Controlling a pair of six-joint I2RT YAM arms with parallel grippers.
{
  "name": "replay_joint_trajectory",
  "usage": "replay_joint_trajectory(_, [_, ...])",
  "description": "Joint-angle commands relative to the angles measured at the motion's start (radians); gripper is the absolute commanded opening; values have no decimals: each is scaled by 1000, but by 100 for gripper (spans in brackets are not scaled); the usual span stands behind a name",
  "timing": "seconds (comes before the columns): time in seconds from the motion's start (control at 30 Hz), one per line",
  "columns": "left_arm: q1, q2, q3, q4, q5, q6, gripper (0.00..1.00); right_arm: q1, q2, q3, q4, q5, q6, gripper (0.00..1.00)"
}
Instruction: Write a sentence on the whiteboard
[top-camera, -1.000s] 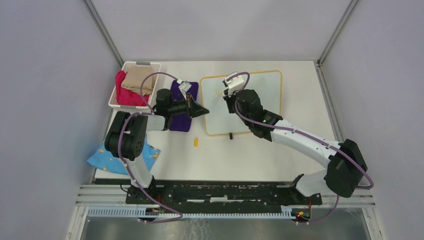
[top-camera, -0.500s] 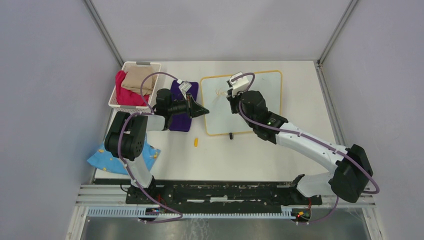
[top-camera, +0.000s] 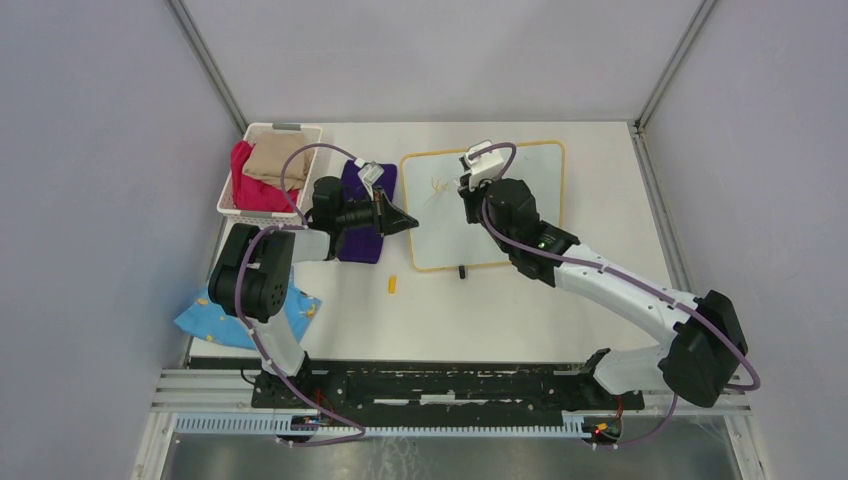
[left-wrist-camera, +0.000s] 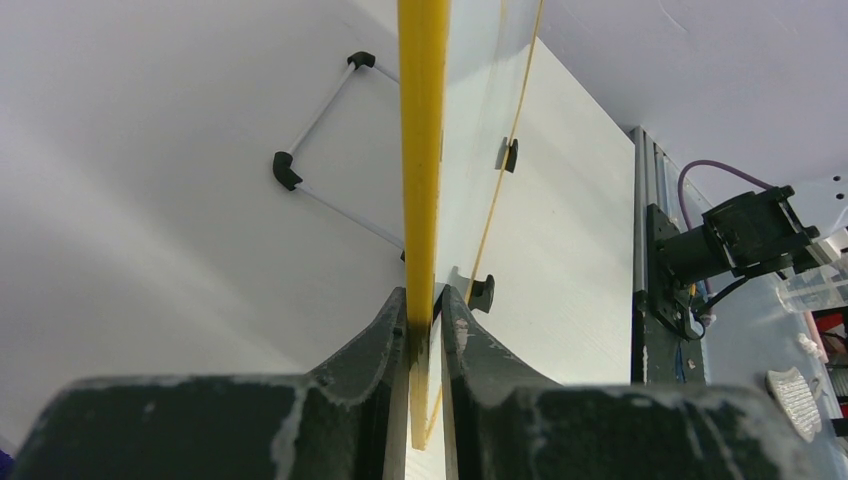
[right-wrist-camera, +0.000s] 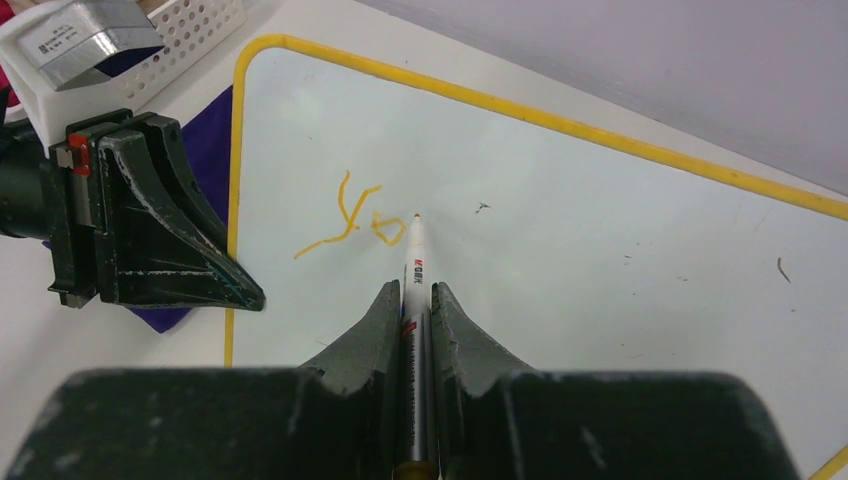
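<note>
Right jaws are pinched on a marker (right-wrist-camera: 417, 300), its long axis pointing straight ahead of them, with the tip apparently set on the whiteboard (right-wrist-camera: 620, 250) just right of the orange "yo" that begins the sentence (right-wrist-camera: 352, 222). Left jaws are clamped on the yellow frame (left-wrist-camera: 422, 150) at the board's left edge, the board tilted up from the table (top-camera: 560, 320). Bare board lies rightward of the tip, so the next stroke is judged to fall to the right arm

From above we cannot read the sentence (top-camera: 436, 186); the right arm (top-camera: 600, 280) hides the whiteboard's (top-camera: 440, 240) middle.
</note>
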Motion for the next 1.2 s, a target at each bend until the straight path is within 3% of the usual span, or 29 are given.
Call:
replay_joint_trajectory(0.0, [-12, -13, 9, -64, -43, 73, 2, -4, 19, 28, 33, 5, 7, 0])
replay_joint_trajectory(1.17, [-13, -14, 9, -69, -47, 76, 2, -37, -23, -92, 4, 56, 26, 0])
